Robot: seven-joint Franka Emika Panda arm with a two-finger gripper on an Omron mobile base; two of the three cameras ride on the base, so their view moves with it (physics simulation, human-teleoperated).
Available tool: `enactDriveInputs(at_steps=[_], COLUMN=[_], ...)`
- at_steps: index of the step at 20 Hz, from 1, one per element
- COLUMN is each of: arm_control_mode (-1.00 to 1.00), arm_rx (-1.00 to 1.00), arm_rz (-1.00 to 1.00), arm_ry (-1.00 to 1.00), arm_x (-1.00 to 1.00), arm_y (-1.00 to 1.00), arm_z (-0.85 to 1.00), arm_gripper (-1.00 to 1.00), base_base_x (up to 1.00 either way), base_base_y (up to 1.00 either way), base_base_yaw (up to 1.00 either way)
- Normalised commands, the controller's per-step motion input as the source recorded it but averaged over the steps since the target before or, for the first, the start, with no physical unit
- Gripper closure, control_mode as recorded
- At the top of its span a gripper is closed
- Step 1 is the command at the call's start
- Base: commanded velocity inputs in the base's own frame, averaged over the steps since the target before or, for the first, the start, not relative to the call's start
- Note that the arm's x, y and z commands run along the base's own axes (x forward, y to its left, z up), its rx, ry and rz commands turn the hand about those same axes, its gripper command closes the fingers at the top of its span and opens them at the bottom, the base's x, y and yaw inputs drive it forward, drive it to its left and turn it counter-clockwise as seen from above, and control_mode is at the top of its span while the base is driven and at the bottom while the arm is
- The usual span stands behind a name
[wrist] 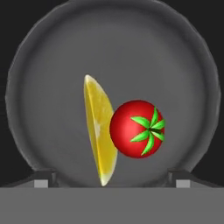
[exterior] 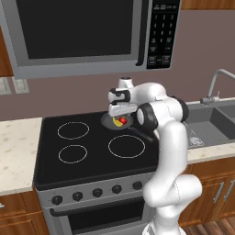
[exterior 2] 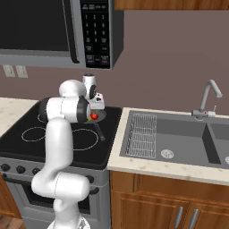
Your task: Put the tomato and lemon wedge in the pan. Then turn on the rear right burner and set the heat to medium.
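The dark grey pan (wrist: 112, 52) sits at the rear right of the black cooktop (exterior: 50, 170), covering the rear right burner. Inside it the yellow lemon wedge (wrist: 99, 131) stands on edge, touching the red tomato (wrist: 136, 129) with its green stalk. From the base views the tomato (exterior: 123, 120) and the wedge (exterior: 117, 123) show in the pan (exterior: 108, 122) below the hand. My gripper (wrist: 112, 181) hangs straight above them, open, its fingertips (wrist: 41, 181) wide apart and holding nothing. The pan's black handle (exterior 2: 99, 132) points toward the stove's front.
Three white-outlined rings (exterior: 126, 146) mark the other burners. Several black knobs (exterior: 97, 192) line the stove front. A microwave (exterior: 78, 32) hangs overhead. A sink (exterior 2: 179, 138) with a faucet (exterior 2: 206, 100) lies to the right, beige counter (exterior: 16, 151) to the left.
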Motion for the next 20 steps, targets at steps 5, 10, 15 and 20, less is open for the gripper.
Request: enactDriveInputs(at_steps=[5, 10, 15, 20], arm_control_mode=[-1.00, -1.00, -1.00, -1.00], arm_rx=[0.00, 0.00, 0.01, 0.01], arm_rz=[0.00, 0.00, 0.00, 0.00], arm_ry=[-0.03, -0.02, 0.00, 0.00], arm_x=[-0.64, -0.66, -0.67, -0.63], arm_y=[0.00, 0.00, -0.03, -0.02], arm_z=[0.00, 0.00, 0.05, 0.39], arm_gripper=[-1.00, -1.00, -1.00, -1.00], base_base_x=[0.00, 0.00, 0.00, 0.00], base_base_y=[0.00, 0.00, 0.00, 0.00], base_base_yaw=[0.00, 0.00, 0.00, 0.00])
